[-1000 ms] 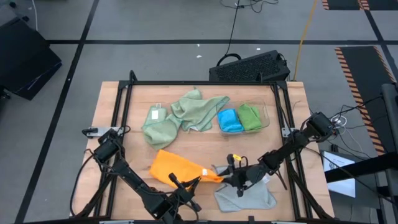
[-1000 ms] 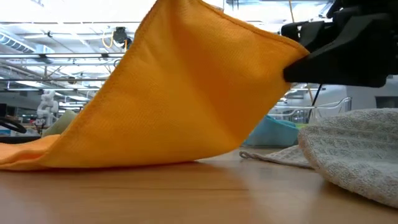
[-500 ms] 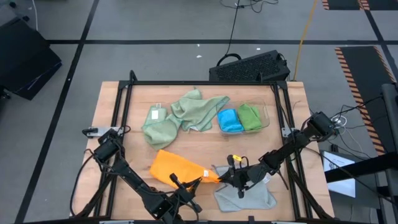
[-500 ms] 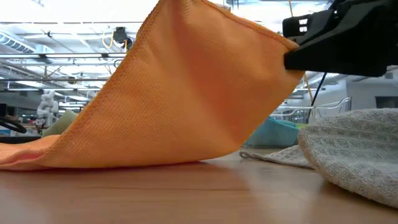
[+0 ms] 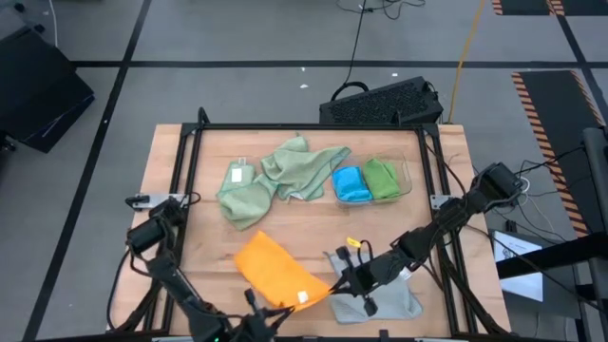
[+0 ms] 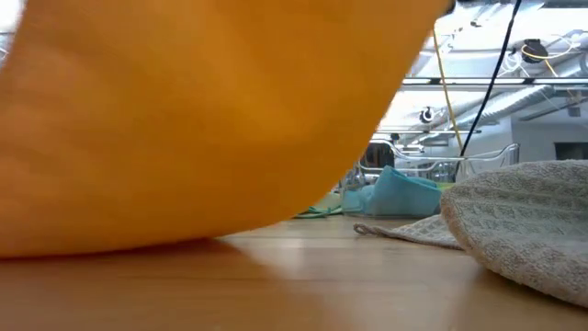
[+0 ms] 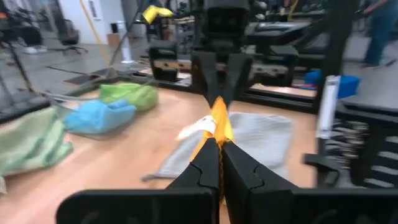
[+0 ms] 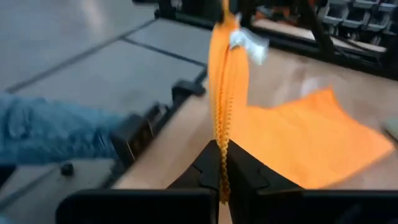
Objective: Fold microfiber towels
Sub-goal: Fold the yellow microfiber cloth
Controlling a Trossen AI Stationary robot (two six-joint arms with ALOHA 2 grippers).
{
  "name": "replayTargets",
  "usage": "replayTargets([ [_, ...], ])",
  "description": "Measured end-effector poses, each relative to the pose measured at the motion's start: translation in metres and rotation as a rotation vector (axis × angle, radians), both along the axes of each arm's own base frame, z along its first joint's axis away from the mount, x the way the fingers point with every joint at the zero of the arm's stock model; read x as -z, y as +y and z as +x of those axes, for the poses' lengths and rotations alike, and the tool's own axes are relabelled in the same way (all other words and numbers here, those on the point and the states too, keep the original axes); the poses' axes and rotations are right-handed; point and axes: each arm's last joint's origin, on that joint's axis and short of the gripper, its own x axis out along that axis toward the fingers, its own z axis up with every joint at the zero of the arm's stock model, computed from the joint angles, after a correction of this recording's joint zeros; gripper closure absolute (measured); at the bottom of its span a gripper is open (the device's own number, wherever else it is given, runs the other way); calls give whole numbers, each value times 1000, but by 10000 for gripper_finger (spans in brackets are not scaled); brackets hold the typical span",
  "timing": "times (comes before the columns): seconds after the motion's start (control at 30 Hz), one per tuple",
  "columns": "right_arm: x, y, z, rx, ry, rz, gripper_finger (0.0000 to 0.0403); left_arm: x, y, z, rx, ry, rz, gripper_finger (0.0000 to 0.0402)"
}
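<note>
Wooden tabletop (image 5: 190, 171) is carrying the orange towel (image 5: 271, 271), being pinched along its near edge between left claw (image 5: 258, 306) and right claw (image 5: 334, 283), both closed tight.

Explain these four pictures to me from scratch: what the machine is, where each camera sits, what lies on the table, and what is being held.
Two dark robot arms work at a wooden table. One camera looks straight down, one sits at table height, and one rides on each wrist. The left gripper and the right gripper are both shut on the orange towel, each pinching one end of the same edge, so that edge is stretched between them while the rest trails on the wood. In the low view, that cloth fills most of the picture. Also on the table are two pale green towels, a grey towel, and a clear tray holding a blue towel and a bright green towel.
</note>
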Motion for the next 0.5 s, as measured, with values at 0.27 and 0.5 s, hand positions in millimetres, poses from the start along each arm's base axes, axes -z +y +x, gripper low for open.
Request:
replayTargets([
  [0.27,-37,11,18,-32,-73,-8,401,-13,-18,-31,-43,-59,104,398],
  [0.5,-85,-18,23,-6,-64,-153,402,-76,26,-9,-120,-1,197,397],
])
